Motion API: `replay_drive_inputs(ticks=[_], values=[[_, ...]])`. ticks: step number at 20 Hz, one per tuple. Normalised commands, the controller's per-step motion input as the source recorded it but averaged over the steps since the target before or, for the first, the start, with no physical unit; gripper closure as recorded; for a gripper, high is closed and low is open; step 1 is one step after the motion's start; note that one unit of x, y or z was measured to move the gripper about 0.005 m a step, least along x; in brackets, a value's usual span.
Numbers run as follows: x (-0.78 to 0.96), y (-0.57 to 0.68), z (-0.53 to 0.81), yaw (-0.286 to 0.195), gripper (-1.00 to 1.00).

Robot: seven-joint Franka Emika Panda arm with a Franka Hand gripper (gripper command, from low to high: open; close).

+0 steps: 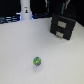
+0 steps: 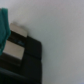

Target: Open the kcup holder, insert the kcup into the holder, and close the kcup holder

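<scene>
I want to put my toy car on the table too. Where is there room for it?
Lots of room. The white table is bare between the small green kcup near the front and the black kcup holder at the back on the exterior view's right. The side on the exterior view's left is open too. It's crowded only along the back, by the white post.

Both views blurry, evenly bright, soft
</scene>
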Motion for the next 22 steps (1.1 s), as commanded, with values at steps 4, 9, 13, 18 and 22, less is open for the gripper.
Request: replay_drive_inputs(ticks=[4,9,13,18,22], values=[[-0.23,0.68,-0.08,-0.154,-1.00],[-0.19,0.67,-0.17,-0.150,-1.00],[-0.17,0.63,-0.23,-0.144,-1.00],[-0.15,0.58,-0.26,-0.134,-1.00],[-0.08,0.40,-0.36,-0.106,-1.00]])
